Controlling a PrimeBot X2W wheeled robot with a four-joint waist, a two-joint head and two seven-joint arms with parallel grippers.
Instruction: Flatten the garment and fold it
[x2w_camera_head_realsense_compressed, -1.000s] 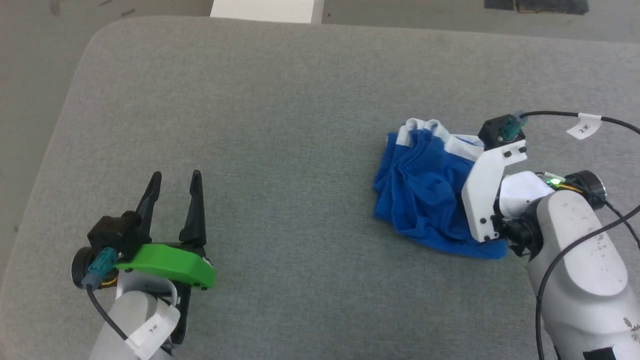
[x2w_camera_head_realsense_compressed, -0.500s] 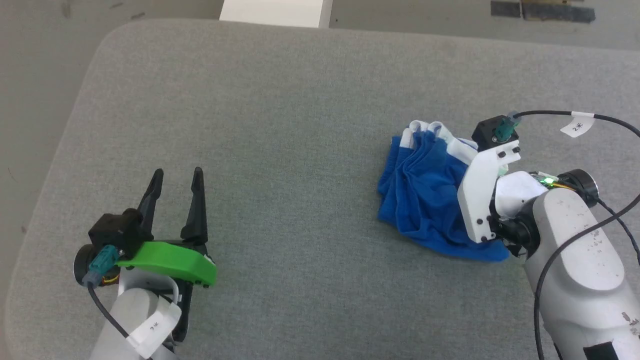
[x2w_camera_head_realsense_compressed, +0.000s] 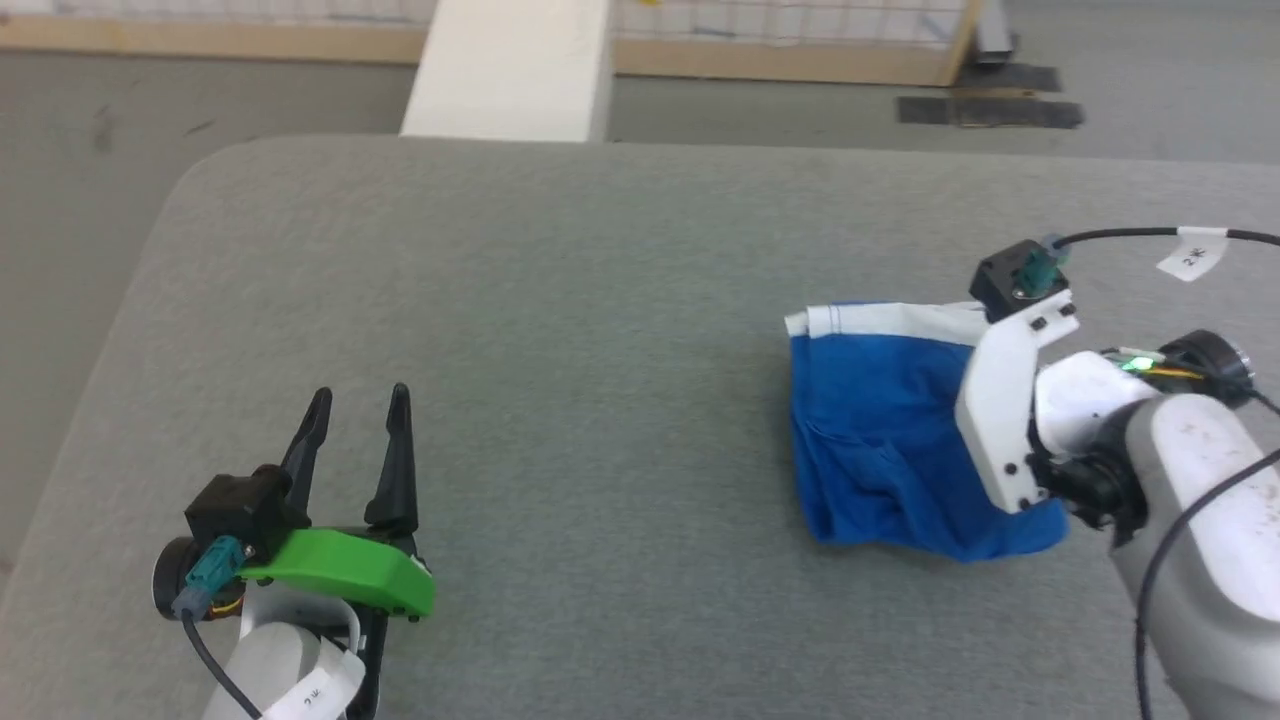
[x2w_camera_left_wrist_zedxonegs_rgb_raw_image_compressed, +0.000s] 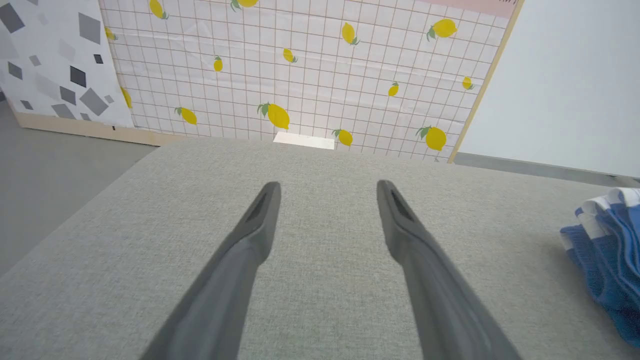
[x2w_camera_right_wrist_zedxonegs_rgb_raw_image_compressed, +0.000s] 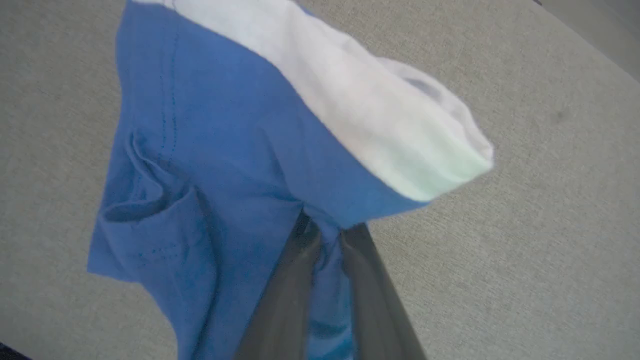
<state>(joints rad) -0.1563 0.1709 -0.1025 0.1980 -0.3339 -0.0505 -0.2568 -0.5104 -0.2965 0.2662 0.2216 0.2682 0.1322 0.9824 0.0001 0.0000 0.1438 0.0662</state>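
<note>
The royal blue shorts (x2w_camera_head_realsense_compressed: 880, 430) lie at the right of the grey table, with a white band (x2w_camera_head_realsense_compressed: 890, 320) stretched along their far edge. In the right wrist view my right gripper (x2w_camera_right_wrist_zedxonegs_rgb_raw_image_compressed: 327, 227) is shut on a pinch of the blue fabric (x2w_camera_right_wrist_zedxonegs_rgb_raw_image_compressed: 225, 150), which hangs spread out in front of it, the white band (x2w_camera_right_wrist_zedxonegs_rgb_raw_image_compressed: 380, 120) on top. In the head view the white wrist bracket (x2w_camera_head_realsense_compressed: 1005, 400) hides those fingers. My left gripper (x2w_camera_head_realsense_compressed: 358, 395) stands open at the lower left with nothing in it (x2w_camera_left_wrist_zedxonegs_rgb_raw_image_compressed: 327, 185), far from the shorts (x2w_camera_left_wrist_zedxonegs_rgb_raw_image_compressed: 610, 235).
The padded grey table (x2w_camera_head_realsense_compressed: 600, 300) has rounded corners and bare floor (x2w_camera_head_realsense_compressed: 70, 200) to its left. A white block (x2w_camera_head_realsense_compressed: 510, 70) stands beyond the far edge. A lemon-patterned panel (x2w_camera_left_wrist_zedxonegs_rgb_raw_image_compressed: 300, 65) stands behind. A cable (x2w_camera_head_realsense_compressed: 1120, 235) runs from the right wrist.
The head camera has tilted up. The bunched shorts are now drawn out flatter, their white band straight, with the right gripper holding them. The left arm has moved only a little.
</note>
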